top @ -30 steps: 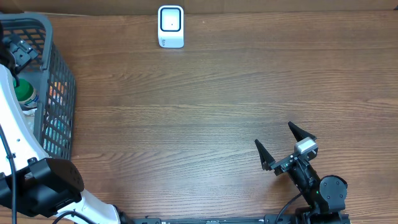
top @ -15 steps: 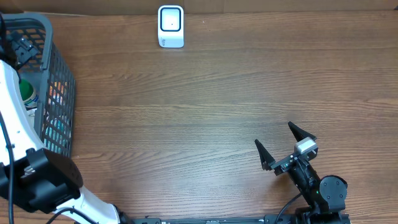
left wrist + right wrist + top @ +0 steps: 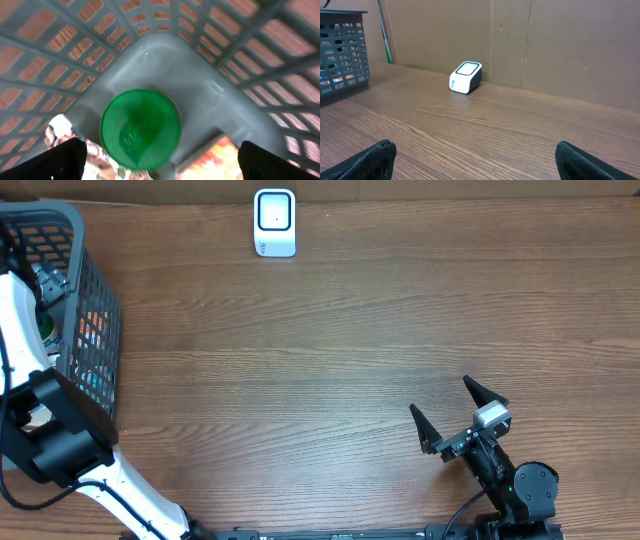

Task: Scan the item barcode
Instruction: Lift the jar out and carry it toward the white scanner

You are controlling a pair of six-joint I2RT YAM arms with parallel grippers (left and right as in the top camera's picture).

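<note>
Left pincer (image 3: 160, 156), spread, has sunk deeper into basket (image 3: 100, 320), upper left, over green-lidded item (image 3: 140, 128); grasp likely next. Right pincer (image 3: 441, 398) spread.

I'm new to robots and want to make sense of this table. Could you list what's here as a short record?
basket: grey plastic mesh basket, left end of the brown wooden table
in basket: round green lid, orange printed packet beside it
scanner: small white box-shaped scanner, far edge, standing alone
left tool: open, inside the basket above the green lid, holding nothing
right tool: open, front right, holding nothing
</note>
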